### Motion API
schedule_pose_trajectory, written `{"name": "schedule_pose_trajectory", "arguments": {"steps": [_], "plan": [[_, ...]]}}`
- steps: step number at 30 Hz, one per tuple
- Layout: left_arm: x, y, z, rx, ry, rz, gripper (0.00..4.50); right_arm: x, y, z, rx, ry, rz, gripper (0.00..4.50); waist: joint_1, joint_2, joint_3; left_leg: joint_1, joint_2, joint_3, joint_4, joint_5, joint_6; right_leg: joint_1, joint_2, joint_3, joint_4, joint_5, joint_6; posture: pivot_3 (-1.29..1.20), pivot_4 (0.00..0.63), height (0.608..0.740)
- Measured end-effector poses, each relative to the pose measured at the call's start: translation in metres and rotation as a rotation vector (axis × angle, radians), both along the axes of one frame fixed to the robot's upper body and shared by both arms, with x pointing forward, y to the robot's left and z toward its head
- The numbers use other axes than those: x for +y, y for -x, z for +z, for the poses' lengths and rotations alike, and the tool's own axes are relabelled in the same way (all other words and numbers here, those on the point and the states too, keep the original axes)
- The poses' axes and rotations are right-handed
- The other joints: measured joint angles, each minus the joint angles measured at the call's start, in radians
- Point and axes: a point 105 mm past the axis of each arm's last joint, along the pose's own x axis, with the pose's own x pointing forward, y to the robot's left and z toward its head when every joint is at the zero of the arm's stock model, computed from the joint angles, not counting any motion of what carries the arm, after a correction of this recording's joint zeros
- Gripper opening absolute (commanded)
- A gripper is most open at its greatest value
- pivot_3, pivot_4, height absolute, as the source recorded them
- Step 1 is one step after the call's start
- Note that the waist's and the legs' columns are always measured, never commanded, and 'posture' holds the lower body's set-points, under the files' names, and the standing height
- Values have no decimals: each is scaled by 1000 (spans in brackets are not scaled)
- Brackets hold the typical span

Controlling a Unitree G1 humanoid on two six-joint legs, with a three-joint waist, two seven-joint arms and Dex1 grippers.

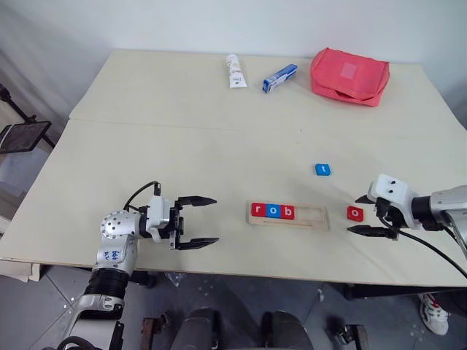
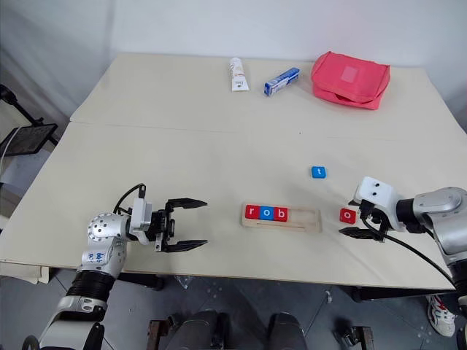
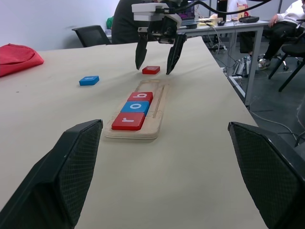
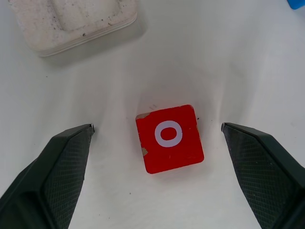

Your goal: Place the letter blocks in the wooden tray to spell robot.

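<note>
Wooden tray lies lengthwise left-to-right — right pincer gapes around red o block, left pincer agape.

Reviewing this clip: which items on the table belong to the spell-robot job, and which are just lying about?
Part of the job:
- wooden tray holding r, o, b
- loose red o block, between the open right hand's fingers
- loose blue t block

Lying about:
- white tube
- blue-and-white box
- red pouch
</note>
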Motion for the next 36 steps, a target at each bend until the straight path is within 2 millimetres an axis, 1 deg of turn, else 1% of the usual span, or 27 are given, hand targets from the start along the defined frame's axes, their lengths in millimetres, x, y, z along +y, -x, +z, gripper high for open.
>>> {"name": "schedule_pose_trajectory", "arguments": {"steps": [2,9,10,14,16,18,20,22,25,27,30,33,36], "plan": [[0,0,0,-1,0,-2,4500,0,-1,0,1,1,-7,3938,0,0,0,0,0,0,0,0,0,0,0,0,0,0,0,0,150,740],[-3,-3,4,-7,2,-17,4500,1,-1,0,2,5,-10,1576,1,0,0,0,0,0,1,0,0,0,0,0,0,0,0,0,150,740],[-3,-3,3,-7,2,-17,4500,2,-2,0,2,6,-10,1442,1,0,0,0,0,0,1,0,0,0,0,0,0,0,0,0,150,740],[-3,-3,3,-6,-1,-24,4500,2,-2,0,6,5,-18,1451,1,0,0,0,0,0,1,0,0,0,0,0,0,0,0,0,150,740],[-3,-3,3,-6,-2,-24,4500,6,-4,5,-4,10,-25,1451,0,0,0,0,0,1,1,0,0,0,0,0,0,0,0,0,150,740],[-3,-3,3,-6,-2,-24,4500,14,-9,19,-36,10,-21,1451,-1,0,0,0,0,1,1,0,0,-1,0,0,0,0,0,0,150,740],[-3,-2,3,-6,-2,-25,4500,30,-10,35,-61,3,5,1451,-3,0,0,0,1,1,0,0,-1,-1,0,-1,0,0,0,0,150,740],[-3,-2,2,-5,-3,-26,4500,44,-7,42,-61,2,30,1451,-1,0,0,0,1,0,0,0,-1,-1,0,-1,1,0,0,0,150,740],[-3,-1,1,-2,-4,-26,4500,58,-3,38,-21,10,46,1451,4,0,0,-1,0,-1,0,0,-1,-1,-1,-1,1,0,0,0,150,740],[-4,-1,1,-1,-2,-26,4500,77,-2,35,-8,-17,75,1451,3,0,0,-1,0,-1,0,0,-1,-1,-1,-1,1,0,0,0,150,740],[-5,-1,1,0,-1,-27,4500,96,2,25,16,-11,129,1451,3,0,0,-1,0,-1,0,0,-1,-1,-1,-2,1,0,0,0,150,740],[-5,-2,1,-1,3,-22,4500,108,1,17,33,-13,137,1451,1,0,0,-1,-1,-1,0,0,-1,-1,-1,-1,1,0,0,0,150,740],[-6,0,0,-1,4,-22,4500,113,0,17,25,-2,146,1451,-1,0,0,-1,-1,-1,0,0,-1,-2,-1,-2,2,0,0,0,150,740]]}}
